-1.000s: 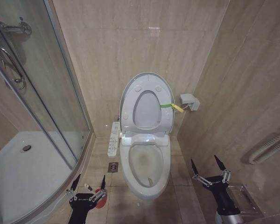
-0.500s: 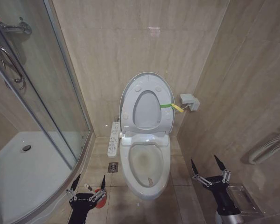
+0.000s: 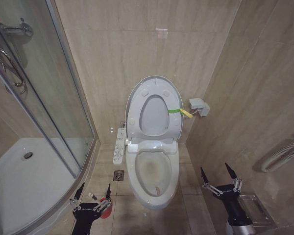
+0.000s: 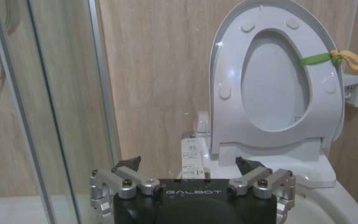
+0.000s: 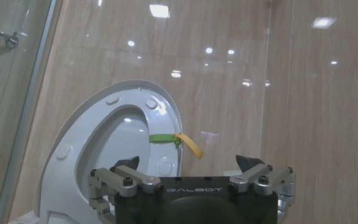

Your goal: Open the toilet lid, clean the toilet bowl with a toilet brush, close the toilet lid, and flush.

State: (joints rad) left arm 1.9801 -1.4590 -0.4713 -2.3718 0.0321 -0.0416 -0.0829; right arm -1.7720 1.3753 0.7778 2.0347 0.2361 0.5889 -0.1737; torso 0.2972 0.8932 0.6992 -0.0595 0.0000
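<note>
The toilet lid (image 3: 153,88) stands upright against the wall — the toilet bowl (image 3: 153,176) below is open, yellowish-brown stained inside.

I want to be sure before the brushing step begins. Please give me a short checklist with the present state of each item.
1. Toilet lid raised against the wall: ok.
2. Seat ring raised too, toilet bowl uncovered: ok.
3. Left gripper open, low beside the bowl: ok.
4. Right gripper open and holding nothing: ok.
5. Toilet brush in a gripper: not ok.
6. Red holder reachable behind the left fingers: cannot tell.
</note>
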